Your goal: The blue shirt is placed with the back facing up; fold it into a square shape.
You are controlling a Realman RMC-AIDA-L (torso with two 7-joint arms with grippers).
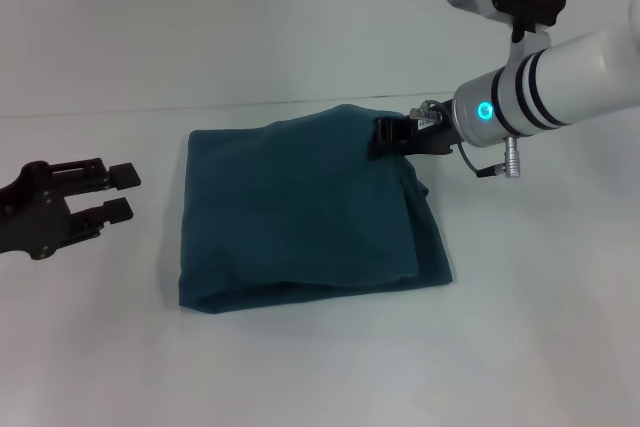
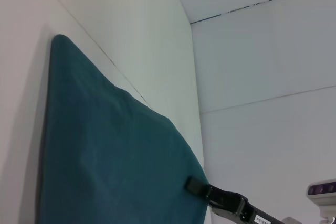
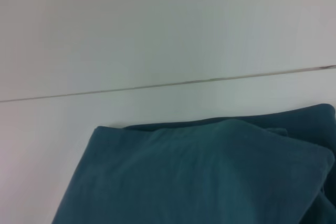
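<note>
The blue shirt [image 1: 300, 217] lies folded into a rough square on the white table, plain side showing, with a top layer folded over from the left. My right gripper [image 1: 386, 137] is at the shirt's far right corner. It looks shut on the cloth, which bulges up toward the fingers. The left wrist view shows the shirt [image 2: 110, 156] with a black right fingertip [image 2: 194, 184] at its edge. In the right wrist view the shirt [image 3: 199, 177] fills the lower part. My left gripper [image 1: 120, 193] is held part open above the table, left of the shirt and apart from it.
The white table [image 1: 300, 367] runs back to a seam where it meets the white wall [image 1: 250, 17]. The right arm's white forearm [image 1: 560, 72] slants in from the upper right above the table.
</note>
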